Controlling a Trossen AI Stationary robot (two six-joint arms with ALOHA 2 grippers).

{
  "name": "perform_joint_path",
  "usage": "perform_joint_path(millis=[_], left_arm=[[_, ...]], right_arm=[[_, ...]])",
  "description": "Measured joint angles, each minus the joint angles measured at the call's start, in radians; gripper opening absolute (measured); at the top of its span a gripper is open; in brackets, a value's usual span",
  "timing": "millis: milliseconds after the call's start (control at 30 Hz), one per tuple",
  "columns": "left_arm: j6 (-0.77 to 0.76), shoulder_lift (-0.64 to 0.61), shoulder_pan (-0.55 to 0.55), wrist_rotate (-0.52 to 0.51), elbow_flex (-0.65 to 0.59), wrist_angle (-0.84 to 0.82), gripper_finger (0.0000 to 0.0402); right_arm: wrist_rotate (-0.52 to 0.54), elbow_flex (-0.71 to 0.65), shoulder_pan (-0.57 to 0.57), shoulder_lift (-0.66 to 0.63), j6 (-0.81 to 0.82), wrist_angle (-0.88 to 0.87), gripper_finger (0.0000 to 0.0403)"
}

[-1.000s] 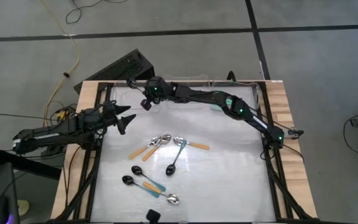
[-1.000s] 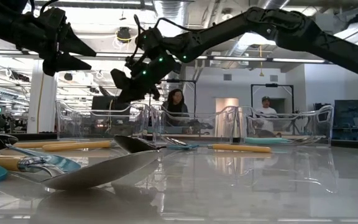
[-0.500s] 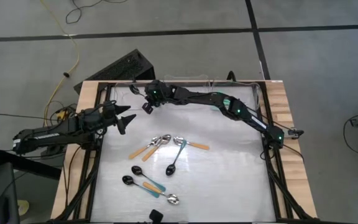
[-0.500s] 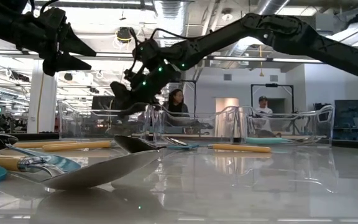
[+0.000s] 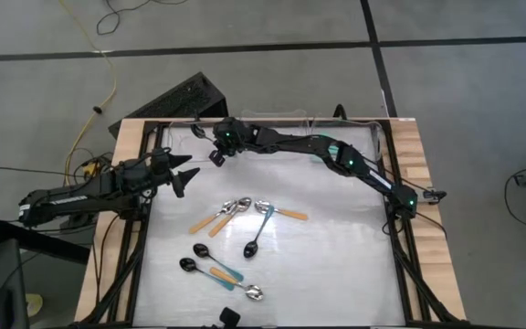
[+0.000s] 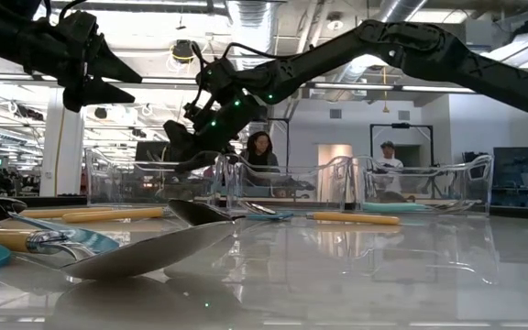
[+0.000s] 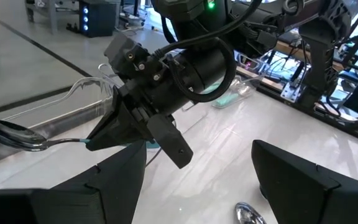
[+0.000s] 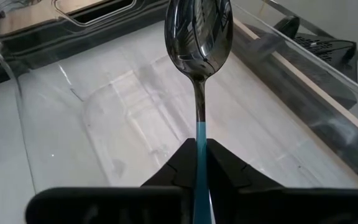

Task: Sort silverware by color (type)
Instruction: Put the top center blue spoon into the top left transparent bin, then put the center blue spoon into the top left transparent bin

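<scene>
My right gripper point(image 5: 212, 155) reaches to the table's far left and is shut on a spoon with a black bowl point(image 8: 199, 31) and a blue handle. The spoon is held over a clear bin point(image 8: 17, 68) at the far edge. Several more spoons lie flat mid-table: orange-handled ones point(image 5: 212, 220), a teal-handled one point(image 5: 261, 226) and blue-handled ones point(image 5: 205, 267). My left gripper point(image 5: 186, 175) hovers open at the table's left side, its fingers apart with nothing between them. My right gripper pinches the spoon's blue handle point(image 8: 201, 138) between its two fingers point(image 8: 224, 167). The spoon runs straight on ahead of the fingers, bowl outermost point(image 7: 14, 132). The fingers slant down toward the far left corner. The spoon is lifted clear, above the bin.
Three clear bins stand in a row along the far edge point(image 6: 154, 179), point(image 6: 291, 183), point(image 6: 420, 183). Black rails frame the table point(image 5: 400, 247). People show in the room behind the table point(image 6: 259, 151).
My right gripper has come down a little toward the clear bin at the far left, carrying the spoon with it, and has then kept still. The spoon stays between its fingers.
</scene>
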Motion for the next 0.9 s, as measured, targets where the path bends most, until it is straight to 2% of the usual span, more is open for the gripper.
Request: perform_joint_path(millis=[633, 900], left_arm=[[0.015, 0.000, 0.000, 0.000, 0.000, 0.000, 0.0277], [0.015, 0.000, 0.000, 0.000, 0.000, 0.000, 0.0277]], right_arm=[[0.001, 0.000, 0.001, 0.000, -0.026, -0.003, 0.0067], [0.001, 0.000, 0.001, 0.000, -0.028, -0.003, 0.0104]])
